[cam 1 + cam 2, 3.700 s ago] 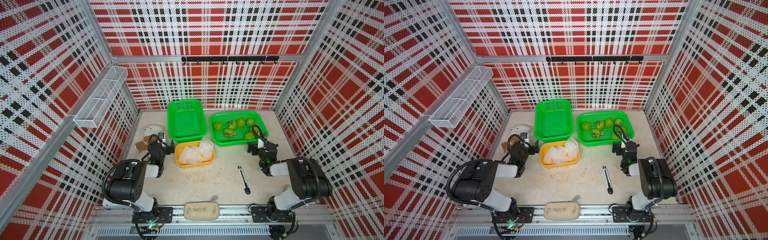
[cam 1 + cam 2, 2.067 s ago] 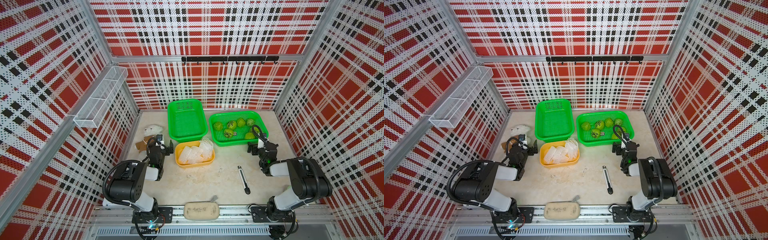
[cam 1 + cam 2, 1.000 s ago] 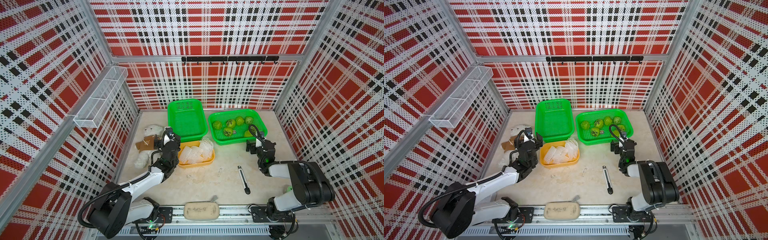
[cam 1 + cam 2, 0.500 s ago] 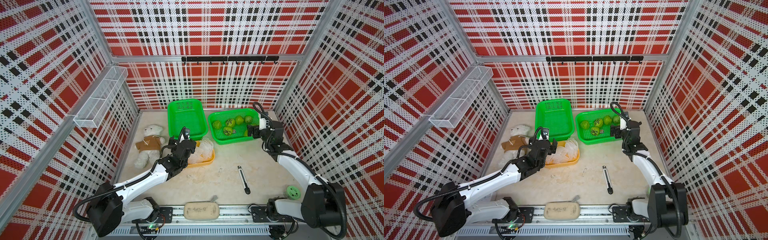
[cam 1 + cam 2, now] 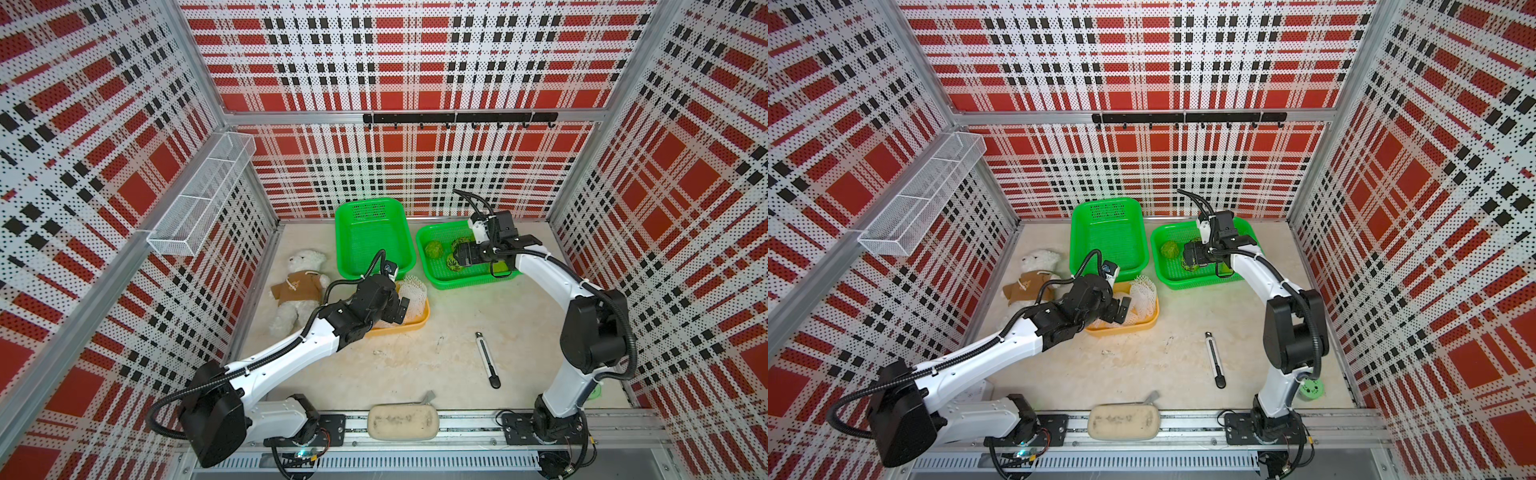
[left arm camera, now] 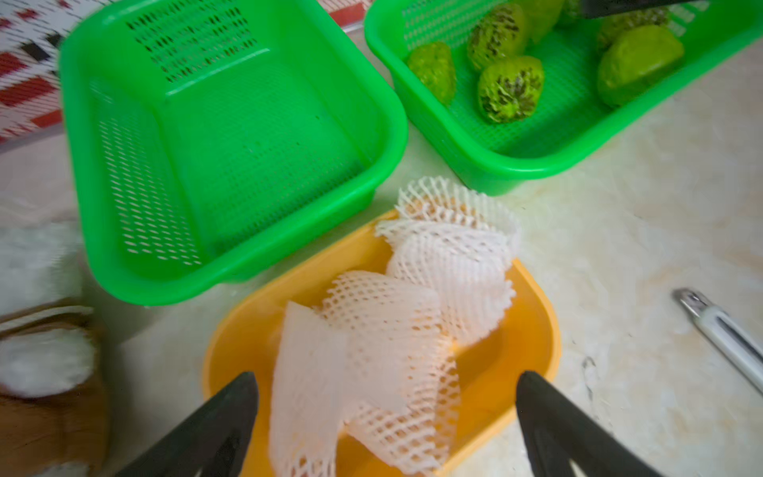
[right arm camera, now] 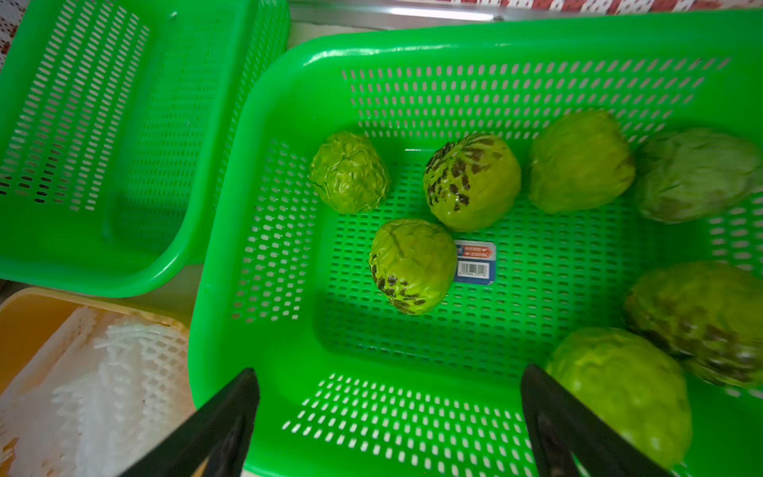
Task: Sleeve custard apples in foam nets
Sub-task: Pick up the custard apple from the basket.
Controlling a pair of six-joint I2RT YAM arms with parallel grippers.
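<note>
Tabletop (image 5: 415,361) — left pincer (image 6: 386,378) newly over foam nets (image 6: 446,256)

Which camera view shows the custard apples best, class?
The right wrist view: seven custard apples lie close and clear in their basket. In both top views the right arm hides most; the left wrist view catches several, smaller and blurred.

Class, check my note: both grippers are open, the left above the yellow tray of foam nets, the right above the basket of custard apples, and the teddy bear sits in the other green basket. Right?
Not quite. The teddy bear lies on the table beside the other green basket, which holds nothing; both top views show it. The rest stands.
</note>
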